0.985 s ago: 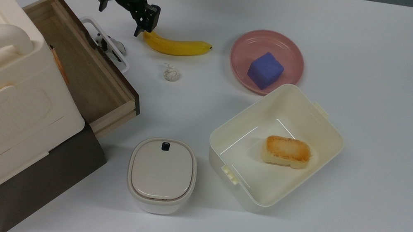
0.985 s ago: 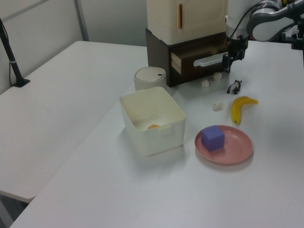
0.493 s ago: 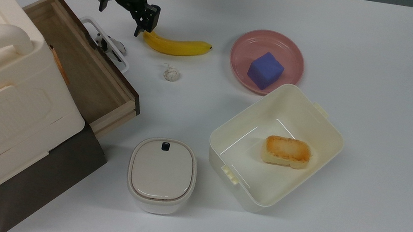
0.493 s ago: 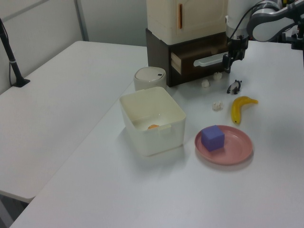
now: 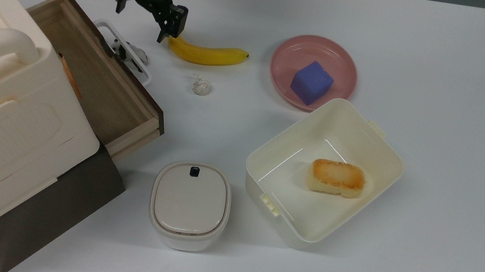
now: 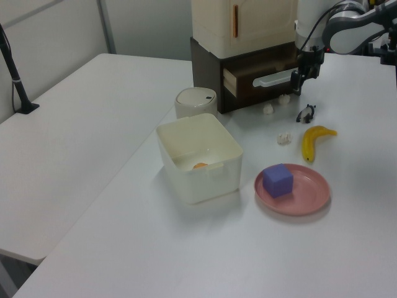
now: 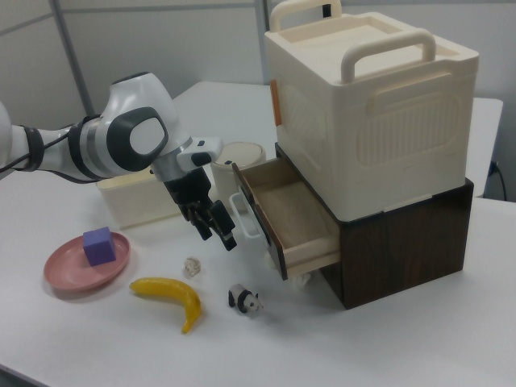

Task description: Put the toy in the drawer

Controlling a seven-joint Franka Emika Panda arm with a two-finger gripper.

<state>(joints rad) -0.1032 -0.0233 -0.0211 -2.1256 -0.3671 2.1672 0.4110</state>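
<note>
Toy [image 7: 244,300] is seen standing on the table [image 5: 432,64] (panda figurine), just beside the pulled-out drawer's [image 5: 102,88] white handle. Gripper [image 7: 214,225] is held above it, fingers spread, nothing grasped. Banana [image 5: 207,53] lies near.

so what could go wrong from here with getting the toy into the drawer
1. The toy is tiny and stands on the table close under the drawer's white handle; coming down, the open gripper could catch the handle or nudge the drawer.
2. The banana lies close beside the toy, so a finger might bump it.
3. A crumpled paper ball is nearby and also whitish, so it could be mistaken for the toy.
</note>
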